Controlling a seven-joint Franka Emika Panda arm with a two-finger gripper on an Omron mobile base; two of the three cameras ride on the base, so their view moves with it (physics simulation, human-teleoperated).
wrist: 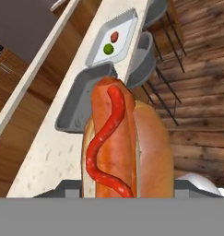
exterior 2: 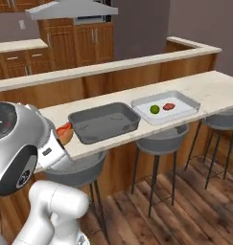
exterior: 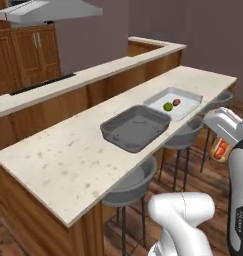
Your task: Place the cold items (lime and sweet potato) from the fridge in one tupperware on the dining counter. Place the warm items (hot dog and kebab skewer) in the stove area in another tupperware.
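On the dining counter (exterior: 68,160), two tupperware containers are sitting side by side near its stool-side edge. The lime (exterior: 167,106) and the sweet potato (exterior: 176,102) are lying close together in the farther tupperware (exterior: 190,98). The nearer tupperware (exterior: 135,128) is sitting just beside it. Stools (exterior: 128,187) are standing under the counter's edge. The hot dog (wrist: 118,143) is held in the gripper just past the counter's edge, above the floor (wrist: 201,69).

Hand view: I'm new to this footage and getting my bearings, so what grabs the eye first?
A big hot dog with a red squiggle of sauce, held in the tool, looms in the foreground. Beyond it on the dining counter sits an empty dark grey tupperware, and beside that a white tupperware holding the lime and sweet potato.
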